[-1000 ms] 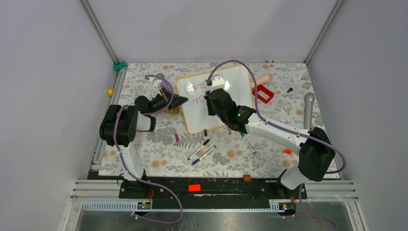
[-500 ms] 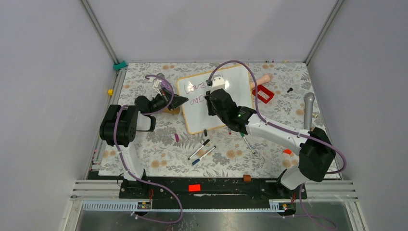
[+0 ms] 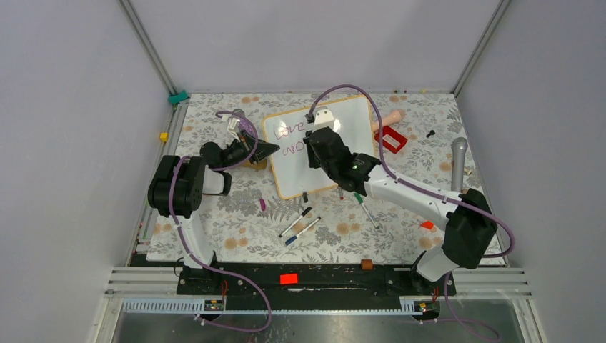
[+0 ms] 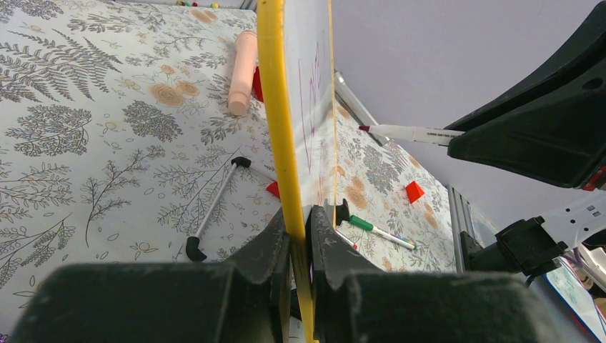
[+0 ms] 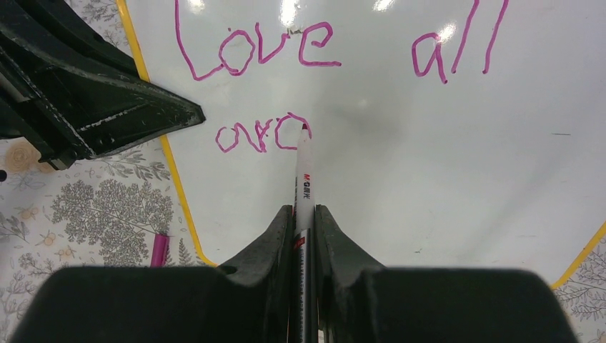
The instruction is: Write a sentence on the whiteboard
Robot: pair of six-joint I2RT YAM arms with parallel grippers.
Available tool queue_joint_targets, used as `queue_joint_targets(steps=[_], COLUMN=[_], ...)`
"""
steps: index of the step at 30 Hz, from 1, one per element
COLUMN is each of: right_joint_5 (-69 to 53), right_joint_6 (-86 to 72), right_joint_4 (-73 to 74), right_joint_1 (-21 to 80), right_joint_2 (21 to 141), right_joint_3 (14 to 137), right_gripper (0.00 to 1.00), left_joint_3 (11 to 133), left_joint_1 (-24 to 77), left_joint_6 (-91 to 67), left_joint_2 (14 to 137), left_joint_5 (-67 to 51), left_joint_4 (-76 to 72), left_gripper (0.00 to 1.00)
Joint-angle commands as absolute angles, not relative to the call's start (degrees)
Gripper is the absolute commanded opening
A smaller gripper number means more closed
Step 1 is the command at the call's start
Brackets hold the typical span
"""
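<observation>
The writing is partly done. The whiteboard is held up on a slant above the far middle of the flowered worktop, turned at an angle. The sentence on it so far reads "Love all" on the first line and "aro" on the second, in pink cursive.

The right fingers are pressed onto the barrel of a marker. Its tip touches the board at the top right of the "o" – that letter looks closed or very nearly so.

The left fingers pinch the board's yellow frame at its left edge and steady it. From the pictures I can tell that this edge is lifted off the worktop.

By my reading, two words are finished and a third is under way. "aro" is no whole word, so its remaining letters are left to write, and perhaps more words after it – there is plenty of bare white to the right and below. Spare pens lie on the worktop just in front of the board, untouched.
</observation>
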State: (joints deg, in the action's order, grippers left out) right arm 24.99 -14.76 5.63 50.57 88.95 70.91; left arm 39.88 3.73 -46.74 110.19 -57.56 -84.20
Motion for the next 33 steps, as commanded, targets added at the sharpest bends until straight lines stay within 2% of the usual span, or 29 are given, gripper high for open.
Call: queue_joint_targets(steps=[1,8,33], right_joint_5=[28.07,31.57,29.02], right_joint_6=[-14.69,-14.33,-15.14], right_joint_4=[7.01,9.49,12.23], right_joint_1=[50.63,50.50,49.14], right_joint_2=[90.19,91.86,96.11], right_joint_3=[74.38,77.12,81.90], right_gripper=[0.00,0.00,0.00], left_joint_3=[38.52,38.50,38.50], left_joint_1=[3.95,3.95,3.87], left_joint_6=[-36.12,-36.13,-35.90], left_joint_2=[111.15,111.04,111.17], left_joint_5=[-60.41,-60.46,-60.47], left_joint_4=[-84.61,-84.64,-84.64], left_gripper=[0.00,0.00,0.00])
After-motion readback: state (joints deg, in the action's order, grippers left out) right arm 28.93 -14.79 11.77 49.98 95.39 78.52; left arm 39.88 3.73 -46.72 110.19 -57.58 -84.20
